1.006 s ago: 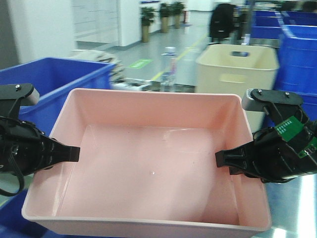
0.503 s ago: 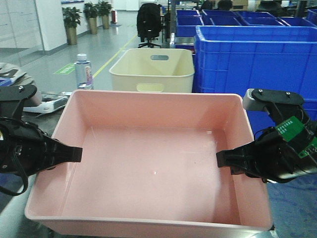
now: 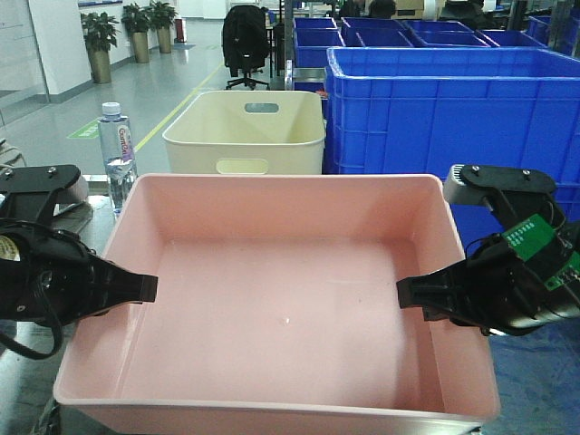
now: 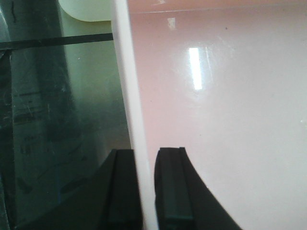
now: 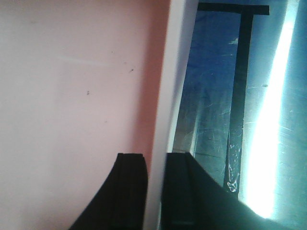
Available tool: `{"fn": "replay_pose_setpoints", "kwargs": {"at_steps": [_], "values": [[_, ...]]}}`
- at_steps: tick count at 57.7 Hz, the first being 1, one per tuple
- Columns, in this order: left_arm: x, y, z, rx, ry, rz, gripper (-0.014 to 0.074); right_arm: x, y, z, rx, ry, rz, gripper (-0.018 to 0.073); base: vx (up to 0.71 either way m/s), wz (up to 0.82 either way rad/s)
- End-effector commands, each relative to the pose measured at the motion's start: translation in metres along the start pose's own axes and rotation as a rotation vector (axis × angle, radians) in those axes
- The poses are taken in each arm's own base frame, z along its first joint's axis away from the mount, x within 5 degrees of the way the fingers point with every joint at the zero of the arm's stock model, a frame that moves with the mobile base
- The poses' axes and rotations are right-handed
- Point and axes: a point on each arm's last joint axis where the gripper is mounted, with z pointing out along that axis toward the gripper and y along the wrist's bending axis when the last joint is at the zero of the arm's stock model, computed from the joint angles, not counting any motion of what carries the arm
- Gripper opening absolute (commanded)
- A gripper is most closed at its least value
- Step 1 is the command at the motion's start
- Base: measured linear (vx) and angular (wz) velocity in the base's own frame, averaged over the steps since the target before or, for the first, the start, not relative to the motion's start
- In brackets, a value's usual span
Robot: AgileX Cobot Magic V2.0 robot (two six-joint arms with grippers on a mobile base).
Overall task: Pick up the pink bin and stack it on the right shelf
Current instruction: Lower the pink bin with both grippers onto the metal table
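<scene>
Cream tub (image 3: 245,131) shifted left; pink bin (image 3: 281,308) rims clamped.

Smooth glossy plastic pink bin (image 3: 281,308), scratched reflective metal right shelf (image 5: 211,110), matt black jaws

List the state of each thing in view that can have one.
pink bin: upright, empty, gripped on both side walls.
left tool: shut on the bin's left wall.
right tool: shut on the bin's right wall.
cream tub: upright, open-topped.
water bottle: standing, capped.
blue crate: upright, contents hidden.
</scene>
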Motion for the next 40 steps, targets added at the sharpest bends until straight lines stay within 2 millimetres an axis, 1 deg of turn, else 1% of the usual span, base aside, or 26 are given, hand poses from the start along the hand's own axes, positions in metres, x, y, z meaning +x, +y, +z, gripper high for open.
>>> {"fn": "replay_pose_setpoints", "kwargs": {"at_steps": [1,13,33,40], "values": [[-0.0186,-0.0014,-0.017,-0.006,-0.144,0.038,-0.0001,-0.0146,-0.0012,-0.0223,-0.003,-0.143,-0.037,-0.0008,0.01,-0.05],[-0.0186,-0.0014,-0.017,-0.006,-0.144,0.038,-0.0001,-0.0148,-0.0012,-0.0223,-0.004,-0.144,-0.037,-0.0008,0.0,-0.01],[-0.0193,-0.0015,-0.0171,-0.005,-0.152,0.038,-0.0001,-0.0212,0.0006,-0.0235,-0.022,-0.216,-0.037,-0.0008,0.0,0.0],[-0.0179,-0.0008,-0.0124,-0.008,-0.131,0.04,-0.0001,-0.0239,0.0015,-0.0201,-0.029,-0.236,-0.035,-0.0008,0.0,0.0]]}}
